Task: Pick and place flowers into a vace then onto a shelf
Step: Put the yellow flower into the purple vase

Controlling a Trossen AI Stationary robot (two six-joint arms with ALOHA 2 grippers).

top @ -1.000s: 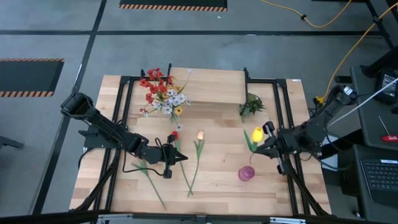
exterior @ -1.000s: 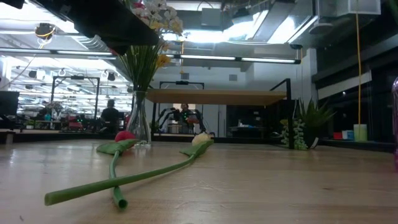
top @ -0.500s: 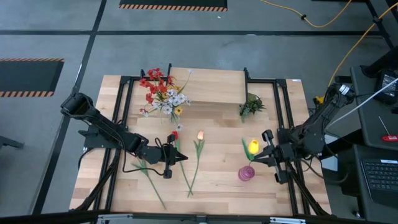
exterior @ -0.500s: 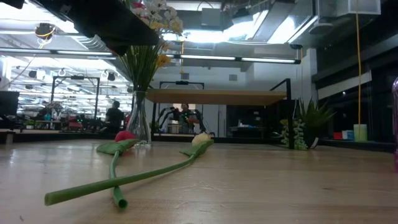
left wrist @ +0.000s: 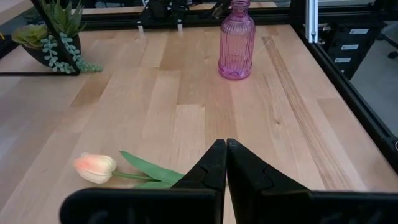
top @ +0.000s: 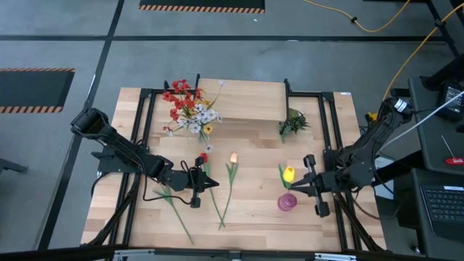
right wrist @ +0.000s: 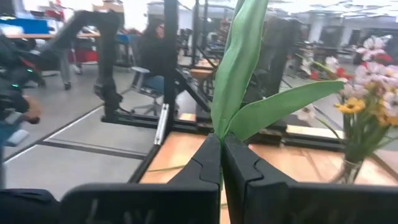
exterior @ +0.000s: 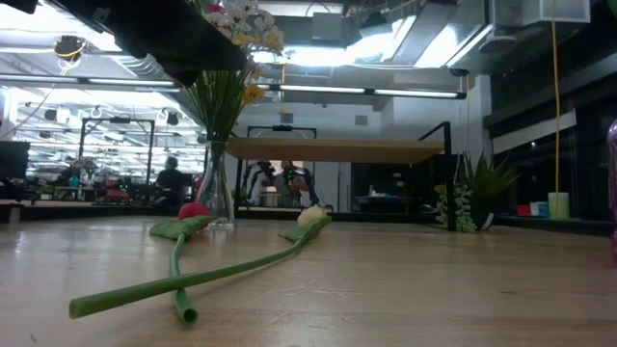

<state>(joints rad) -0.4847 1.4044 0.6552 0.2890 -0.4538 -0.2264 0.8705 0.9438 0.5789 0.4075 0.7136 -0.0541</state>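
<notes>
One right pincer point(top: 307, 178), clamped on yellow tulip point(top: 288, 174), hovers beside pink vase point(top: 287, 202).

Over the last second the right pincer point(top: 303, 180) has carried the yellow tulip point(top: 288, 174) toward the front of the desk and a little toward its middle. A second ago the bloom sat near the desk's right rail, well back from the pink vase point(top: 287, 202); it now hangs just behind the vase, almost over it. The right arm's forearm has swung with it, drawing in from the rail. In the low view, a person point(exterior: 172, 178) in the room beyond the desk has shifted position slightly.
</notes>
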